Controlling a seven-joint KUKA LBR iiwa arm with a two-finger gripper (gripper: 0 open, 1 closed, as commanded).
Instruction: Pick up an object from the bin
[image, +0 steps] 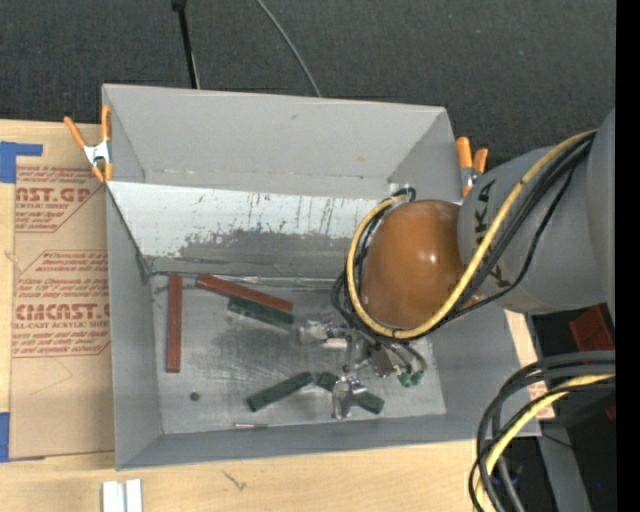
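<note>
**Orange wrist cover (410, 262) low over the bin's (135, 350) right side**

Gripper (347, 392) sits among small dark green pieces (367, 403) on the floor, apparently set for a grasp; its closure cannot be told. Just left lies a dark green bar (281, 391); red-brown sticks (174, 323) lie well apart.

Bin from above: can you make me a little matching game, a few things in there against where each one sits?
Things:
1. straight brown stick
2. slanted brown stick
3. dark green strip
4. pincer

Places:
a. back of the floor
b. front right of the floor
c. beside the left wall
d. front middle of the floor

Pairs: 1-c, 2-a, 3-d, 4-b.
</note>
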